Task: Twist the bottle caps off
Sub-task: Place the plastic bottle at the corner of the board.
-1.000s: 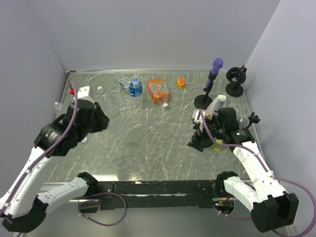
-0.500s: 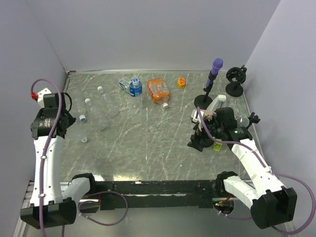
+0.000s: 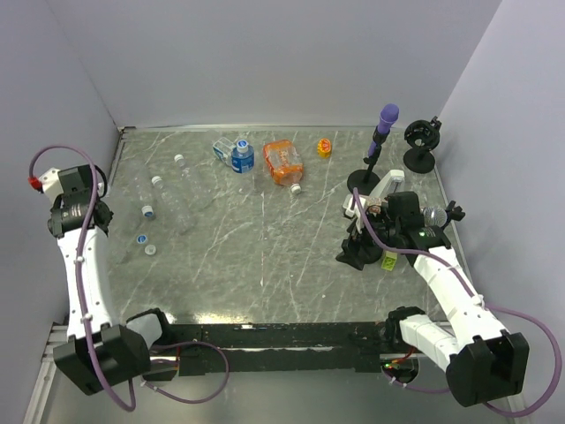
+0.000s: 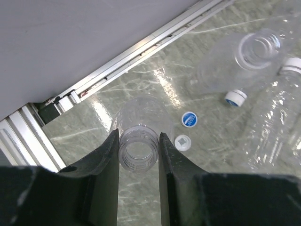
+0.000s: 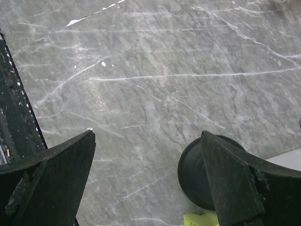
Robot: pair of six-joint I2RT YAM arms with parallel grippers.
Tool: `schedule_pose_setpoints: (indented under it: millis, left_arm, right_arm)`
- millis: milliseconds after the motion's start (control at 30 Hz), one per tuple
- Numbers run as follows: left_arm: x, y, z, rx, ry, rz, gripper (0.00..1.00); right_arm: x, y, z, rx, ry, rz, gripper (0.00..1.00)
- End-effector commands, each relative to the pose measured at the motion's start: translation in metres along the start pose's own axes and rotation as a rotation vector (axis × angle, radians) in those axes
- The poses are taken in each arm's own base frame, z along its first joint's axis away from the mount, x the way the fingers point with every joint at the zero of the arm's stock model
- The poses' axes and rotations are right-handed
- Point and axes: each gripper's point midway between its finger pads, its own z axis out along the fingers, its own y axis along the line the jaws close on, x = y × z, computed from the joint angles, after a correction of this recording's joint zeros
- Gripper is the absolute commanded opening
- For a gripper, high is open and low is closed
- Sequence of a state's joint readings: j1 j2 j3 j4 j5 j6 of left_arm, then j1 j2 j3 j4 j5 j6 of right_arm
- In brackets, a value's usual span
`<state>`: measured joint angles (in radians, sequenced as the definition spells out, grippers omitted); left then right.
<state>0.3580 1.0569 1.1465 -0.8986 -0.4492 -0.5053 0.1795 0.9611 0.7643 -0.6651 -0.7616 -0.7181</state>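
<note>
Clear plastic uncapped bottle (image 4: 139,109): held by its threaded neck at lower centre of the left wrist view, mouth turned to the camera, body hanging towards the table. It appears to be lifted.
Left gripper (image 4: 138,141): closed narrowly on that neck, both black fingers touching the thread. The stiff neck is judged to be chosen so that the thin wall is not crushed.
Small round blue screw cap (image 4: 189,119): loose on the grey marbled table (image 4: 216,188), just right of the held bottle in frame.
Small round white screw cap (image 4: 183,141): loose, just beside the blue one, nearer the lower edge.
Caps not yet removed: a white cap on a lying bottle (image 4: 235,97) is seen right of centre; a second fitted white cap (image 4: 294,66) is seen at the right edge.
Right gripper (image 5: 148,141): spread fully, nothing between the fingers. It is hung over the table beside a black round stand base (image 5: 200,174), presumably parked clear of the work.
Stage: judged partly done, with two caps off and at least two fitted.
Next: the open bottle would need to be set aside and a capped one taken.
</note>
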Motion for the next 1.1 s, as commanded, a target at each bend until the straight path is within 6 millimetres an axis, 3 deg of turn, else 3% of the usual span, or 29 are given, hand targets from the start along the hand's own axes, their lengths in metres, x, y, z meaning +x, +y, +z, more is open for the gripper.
schedule_pose_setpoints:
  millis: [0,233,467,533,700,1067]
  left_arm:
    - [-0.02,-0.004,0.013,0.011,-0.045,-0.02,0.01]
    - [-0.023,-0.011,0.024,0.039,-0.026,-0.008,0.01]
    - [-0.014,-0.015,0.039,0.037,0.026,0.016,0.06]
    - [-0.012,-0.015,0.04,0.039,0.031,0.012,0.13]
    - [-0.01,-0.017,0.039,0.046,0.04,0.009,0.42]
    - [-0.028,-0.015,0.013,0.075,-0.009,-0.032,0.74]
  right_arm:
    - [-0.001,-0.003,0.002,-0.003,-0.023,0.012,0.99]
    - [0.001,-0.005,0.003,-0.007,-0.021,0.028,0.99]
    - [0.004,-0.005,0.004,-0.015,-0.018,0.038,0.99]
    - [0.005,-0.005,0.005,-0.016,-0.015,0.042,0.99]
    - [0.004,-0.005,0.004,-0.014,-0.02,0.045,0.99]
    - [0.004,-0.005,0.003,-0.018,-0.027,0.047,0.99]
